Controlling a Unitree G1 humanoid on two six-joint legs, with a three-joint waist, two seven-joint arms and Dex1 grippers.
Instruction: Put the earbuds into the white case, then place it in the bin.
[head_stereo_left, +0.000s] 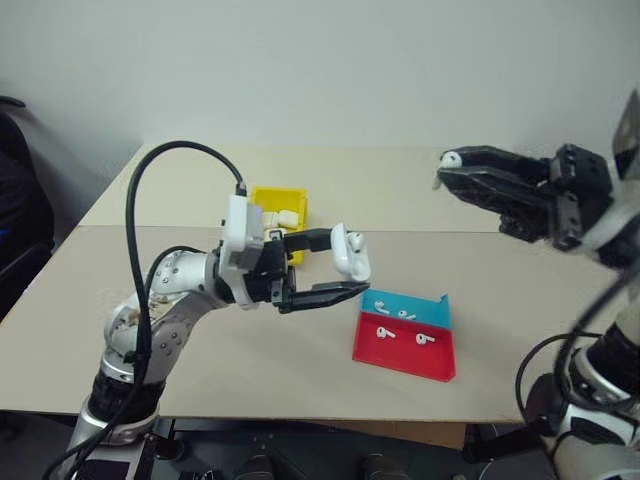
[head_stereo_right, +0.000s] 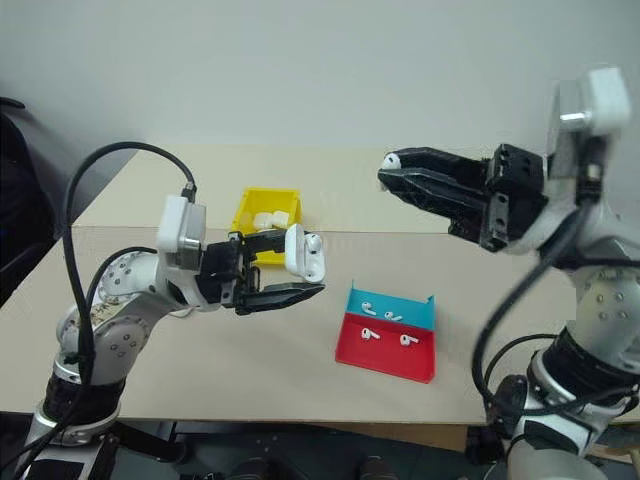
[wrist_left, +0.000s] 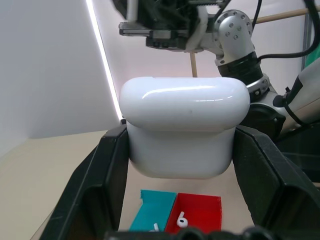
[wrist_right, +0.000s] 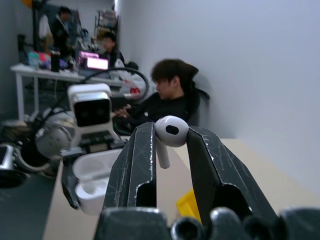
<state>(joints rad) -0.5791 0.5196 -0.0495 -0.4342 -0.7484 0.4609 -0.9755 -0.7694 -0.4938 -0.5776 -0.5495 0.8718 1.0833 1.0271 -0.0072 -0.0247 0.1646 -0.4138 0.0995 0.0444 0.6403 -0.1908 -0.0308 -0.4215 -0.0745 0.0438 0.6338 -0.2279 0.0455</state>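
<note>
one earbud (wrist_right: 170, 132) in right end effector (wrist_right: 170, 150), white case (wrist_left: 182, 127) in left (wrist_left: 182, 165)

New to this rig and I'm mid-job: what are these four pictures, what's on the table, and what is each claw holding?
Two pictures come from the robot's head, looking down over its arms; the other two from cameras on each wrist. The left gripper is shut on the white case, lid open. The right gripper pinches one earbud. On the table lie a yellow bin with white items inside and a red and blue tray carrying more earbuds. People sit behind, seen from the right wrist.
</note>
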